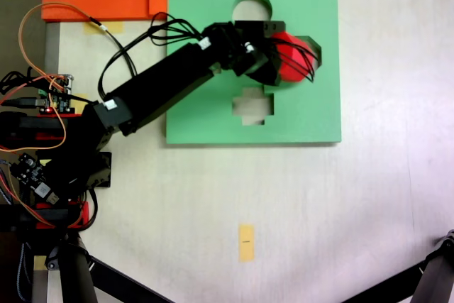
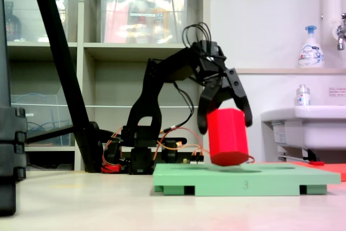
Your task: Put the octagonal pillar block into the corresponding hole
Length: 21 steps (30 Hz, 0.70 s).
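The tool (image 2: 224, 125) grips the octagonal pillar block (image 2: 228, 136), holding it tilted just above the green board (image 2: 238, 182), at centre right of both fixed views. The corresponding hole (image 1: 313, 51) lies mostly beneath it; next, I judge, straighten the block and lower

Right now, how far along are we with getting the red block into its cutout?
Done: the gripper has picked up the octagonal pillar block and carried it over the green foam board. In hand: the block hangs tilted, its bottom just above the board, over the eight-sided cutout in the top-down fixed view. Left: straighten it, lower it in, release. The round cutout and cross-shaped cutout are open.
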Each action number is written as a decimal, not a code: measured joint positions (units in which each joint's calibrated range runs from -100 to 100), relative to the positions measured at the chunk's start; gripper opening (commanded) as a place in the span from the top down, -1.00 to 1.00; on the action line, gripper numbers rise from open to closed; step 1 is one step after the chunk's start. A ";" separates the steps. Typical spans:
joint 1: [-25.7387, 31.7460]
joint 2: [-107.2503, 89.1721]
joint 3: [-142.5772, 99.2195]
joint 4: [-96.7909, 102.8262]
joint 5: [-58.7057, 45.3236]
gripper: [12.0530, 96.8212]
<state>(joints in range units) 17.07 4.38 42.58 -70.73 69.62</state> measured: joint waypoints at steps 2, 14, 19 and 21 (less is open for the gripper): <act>0.00 1.23 0.29 -0.10 -0.63 0.54; 0.00 8.89 5.98 0.00 -1.32 0.54; 0.00 10.12 6.76 0.00 -1.32 0.54; 0.05 10.81 6.86 0.00 -1.27 0.54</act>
<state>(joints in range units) 17.12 15.18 49.44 -70.73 68.35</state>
